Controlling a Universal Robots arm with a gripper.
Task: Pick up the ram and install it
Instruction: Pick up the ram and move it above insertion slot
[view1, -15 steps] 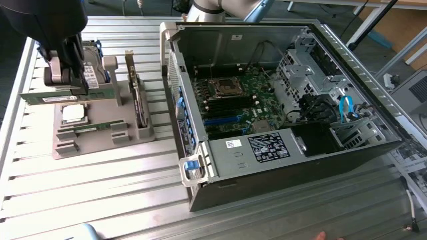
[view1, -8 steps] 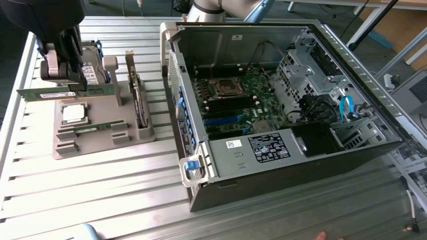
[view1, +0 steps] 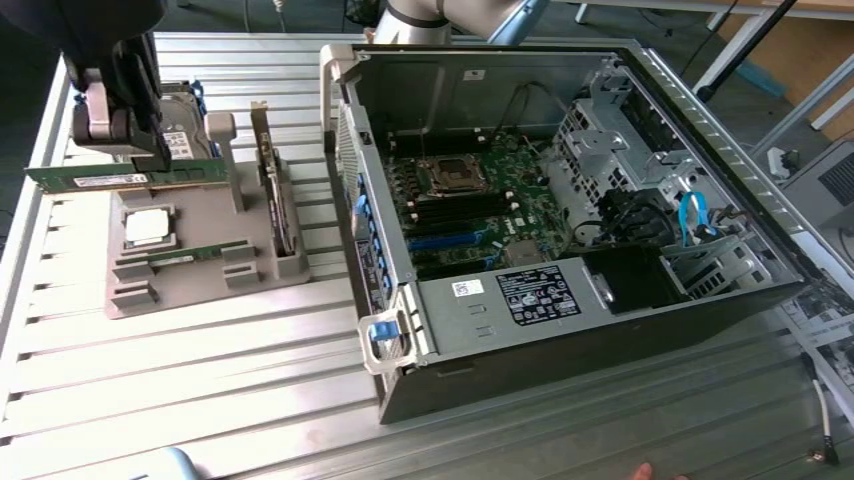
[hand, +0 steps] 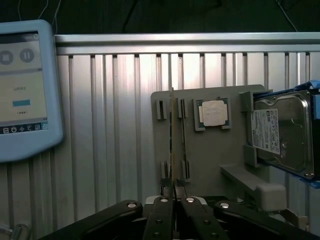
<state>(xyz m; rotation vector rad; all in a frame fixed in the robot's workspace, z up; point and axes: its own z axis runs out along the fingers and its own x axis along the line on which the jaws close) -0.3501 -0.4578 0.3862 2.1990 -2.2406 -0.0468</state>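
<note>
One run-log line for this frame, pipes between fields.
gripper: shut on ram | ram: held above holder, clear of it | computer case: open, ram not yet inside

You had bare slatted table (view1: 200, 380) at the lower left, plenty of room. Between your gripper (view1: 134, 165), clamped on the ram (view1: 80, 180) at upper left, and the open case (view1: 354, 110) stood the upright expansion card (view1: 274, 210) and the case's near wall.

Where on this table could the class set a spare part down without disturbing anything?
The bare slatted table in the exterior view's lower left, bordered by the grey holder beyond it and the computer case on its right. Crowded: the holder, above which the end effector grips the ram, and the case.
</note>
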